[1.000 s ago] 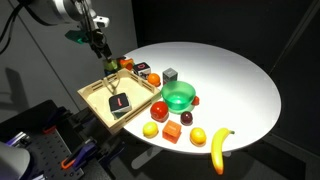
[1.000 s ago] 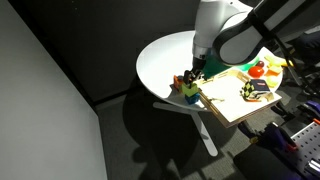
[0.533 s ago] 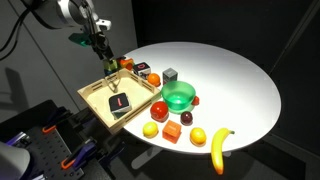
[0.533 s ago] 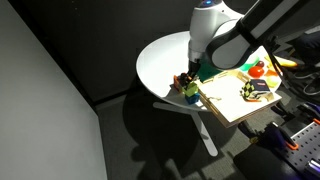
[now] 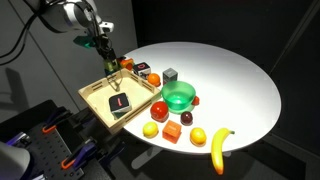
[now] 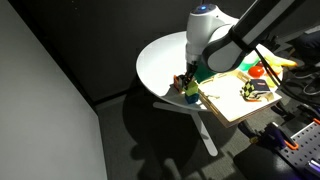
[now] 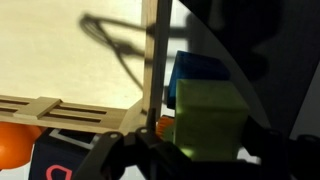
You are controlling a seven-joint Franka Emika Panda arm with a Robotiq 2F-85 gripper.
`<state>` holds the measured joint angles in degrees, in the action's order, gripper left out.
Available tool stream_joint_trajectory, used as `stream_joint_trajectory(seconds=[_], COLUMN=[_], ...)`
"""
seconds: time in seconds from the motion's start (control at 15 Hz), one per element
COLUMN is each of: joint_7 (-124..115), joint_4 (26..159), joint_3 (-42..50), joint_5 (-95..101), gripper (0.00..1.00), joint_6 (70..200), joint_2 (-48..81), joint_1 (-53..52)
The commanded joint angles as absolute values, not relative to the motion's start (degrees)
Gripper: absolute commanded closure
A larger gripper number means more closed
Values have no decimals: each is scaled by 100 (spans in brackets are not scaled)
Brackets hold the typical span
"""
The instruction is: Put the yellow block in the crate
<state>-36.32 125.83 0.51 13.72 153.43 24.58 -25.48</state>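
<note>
The yellow block (image 7: 209, 122) fills the lower middle of the wrist view, not yet held between my gripper's (image 7: 205, 150) dark fingers. It is just outside the crate's wooden wall (image 7: 152, 70), with a blue block (image 7: 196, 72) beneath it. In both exterior views my gripper (image 5: 108, 64) (image 6: 189, 80) hangs at the far corner of the crate (image 5: 98, 100) (image 6: 228, 106), at the table's edge. The block shows as a yellow-green spot under the fingers (image 6: 190, 92). It rests on the blue block, not yet lifted.
A black-topped, box-like block (image 5: 120, 104) lies in the crate. On the round white table (image 5: 230, 70) stand a green bowl (image 5: 179, 96), a gray cube (image 5: 171, 74), an orange block (image 5: 172, 131), two lemons (image 5: 150, 130), a banana (image 5: 219, 148) and small blocks by the crate corner (image 5: 142, 70).
The arm's upper links have shifted a little over the crate's corner. The gripper stays at nearly the same spot by the crate's corner.
</note>
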Motion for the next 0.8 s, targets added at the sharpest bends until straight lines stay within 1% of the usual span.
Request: stream_joint_trajectory(seconds=[0.0,0.13,0.33,0.73], joint_7=[-3882,-3922,-3993,-4138], joint_4=[12421,12437,12519,12821], joint_3=[216,245,301,375], joint_5=[1539,1530,1562,1664], gripper=[51,68,72,72], joint_6=[15229,15217,15130,14802], joint_2=[2543,2505,2336,1930], joint_1=[-2681,-2703,-2729,-2606])
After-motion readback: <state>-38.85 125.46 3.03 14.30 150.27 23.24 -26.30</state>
